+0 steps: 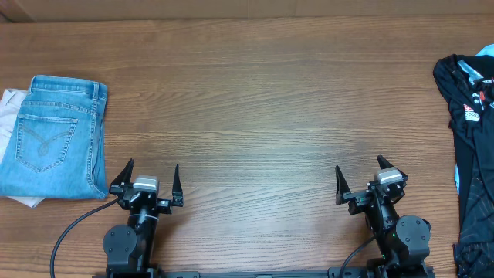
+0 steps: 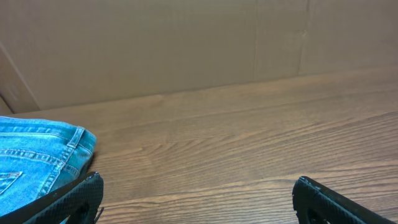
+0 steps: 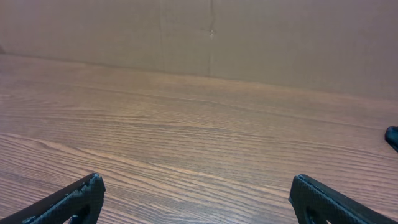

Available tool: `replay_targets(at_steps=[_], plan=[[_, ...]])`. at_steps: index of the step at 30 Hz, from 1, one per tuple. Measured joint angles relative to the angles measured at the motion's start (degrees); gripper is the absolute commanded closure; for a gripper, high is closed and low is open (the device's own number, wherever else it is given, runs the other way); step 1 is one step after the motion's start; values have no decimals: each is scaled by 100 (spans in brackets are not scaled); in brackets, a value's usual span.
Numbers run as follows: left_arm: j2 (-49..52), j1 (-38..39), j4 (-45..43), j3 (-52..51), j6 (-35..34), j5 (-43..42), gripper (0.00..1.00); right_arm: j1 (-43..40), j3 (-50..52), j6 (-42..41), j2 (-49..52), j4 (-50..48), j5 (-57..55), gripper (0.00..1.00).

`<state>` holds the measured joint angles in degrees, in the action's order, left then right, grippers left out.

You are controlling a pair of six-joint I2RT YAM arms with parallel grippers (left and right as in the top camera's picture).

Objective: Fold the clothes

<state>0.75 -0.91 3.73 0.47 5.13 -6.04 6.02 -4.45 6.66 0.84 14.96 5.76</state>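
Near edge first: left gripper (image 1: 153, 174) spread wide, grasping nothing, parked raised over bare wood. Same for right gripper (image 1: 359, 171): fingers apart, nothing between them, only table (image 1: 255, 100) grain in its wrist view. Only the right one well apart from any cloth; the left close beside the jeans.

Further out, to the right: black jersey (image 1: 466, 131) bunched in a heap at the table's right edge, crumpled, not spread flat, no fold visible. Nearer the right gripper than the left, yet not touching it. To the left: jeans (image 1: 54, 135) lying folded in a neat rectangle on a white cloth (image 1: 8, 104) peeking out beneath; near the left gripper, not touched by it.

Judged from that: folding of the jersey not yet begun. Left to do, probably: reach right, drag the heap to the open middle, flatten, then fold.

Hard to make out: most of the jersey cut off by the overhead view's right border, so outline, sleeves and lettering mostly out of sight. Just a dark sliver (image 3: 392, 138) at the right wrist view's edge, perhaps the jersey, too small to tell. White cloth largely hidden under the jeans and cropped at the left. Farthest back, plain cardboard wall (image 2: 186, 50), nothing more discernible.
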Motion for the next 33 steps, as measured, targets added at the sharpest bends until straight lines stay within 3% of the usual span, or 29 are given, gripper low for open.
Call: replay_targets(at_steps=[33], plan=[[0, 94, 0, 0, 0, -2, 0, 0, 0, 0, 0, -2, 2, 0]])
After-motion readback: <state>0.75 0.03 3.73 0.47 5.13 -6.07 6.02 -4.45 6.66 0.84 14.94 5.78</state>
